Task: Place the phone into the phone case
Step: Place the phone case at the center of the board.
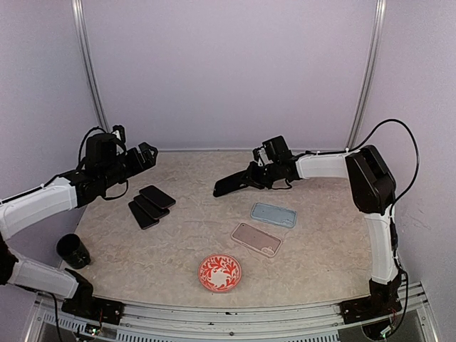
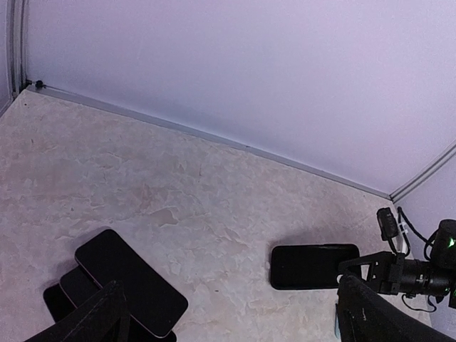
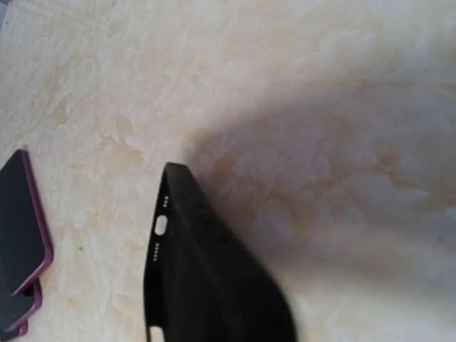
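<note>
Three glossy phones point(image 1: 151, 205) fan out left; my right gripper point(image 1: 249, 177) pinches a matte black case point(image 1: 228, 185), left gripper point(image 1: 148, 156) gaping.

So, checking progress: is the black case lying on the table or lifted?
Lifted: the right gripper holds the black case by one end above the table, its shadow cast beneath.

Black case point(image 3: 206, 285) blurred toward the bottom edge (which cuts it off).

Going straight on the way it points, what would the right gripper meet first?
Probably the beige marbled tabletop: the black phone case in the right gripper slants down toward bare surface. The stack of dark phones lies beyond, seemingly aside.
</note>
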